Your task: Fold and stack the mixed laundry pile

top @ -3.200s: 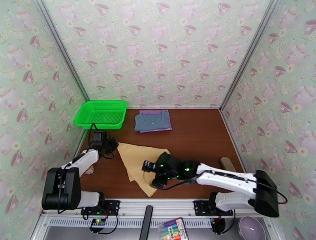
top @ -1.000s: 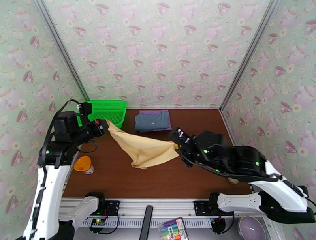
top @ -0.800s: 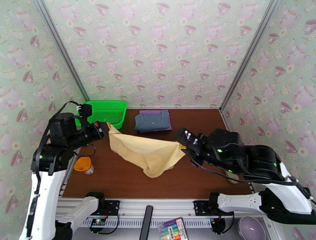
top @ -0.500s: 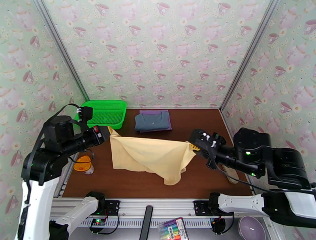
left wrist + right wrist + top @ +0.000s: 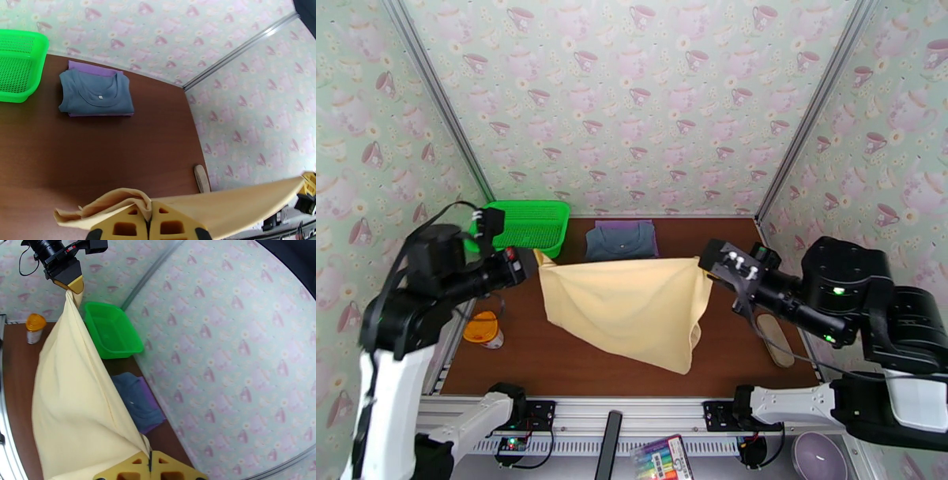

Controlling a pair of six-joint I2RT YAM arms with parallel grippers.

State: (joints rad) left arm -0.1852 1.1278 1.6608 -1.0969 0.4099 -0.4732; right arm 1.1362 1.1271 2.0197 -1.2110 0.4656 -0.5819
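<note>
A tan-yellow cloth (image 5: 628,304) hangs stretched in the air above the brown table, held by its two upper corners. My left gripper (image 5: 528,261) is shut on the left corner (image 5: 134,199), and my right gripper (image 5: 705,268) is shut on the right corner (image 5: 144,447). The cloth (image 5: 75,398) droops to a point toward the near edge. At the back of the table, a folded slate-blue shirt (image 5: 620,241) lies on a folded purple one (image 5: 624,224); both also show as the blue shirt (image 5: 94,94) over the purple one (image 5: 93,69).
A green mesh basket (image 5: 525,225) sits at the back left corner. An orange-lidded jar (image 5: 483,329) stands near the left edge. A tan oblong object (image 5: 774,339) lies by the right wall. Patterned walls close in three sides.
Both arms have risen and drawn apart, lifting the tan-yellow cloth off the table and spreading it from a bunched fold into a taut hanging sheet.
</note>
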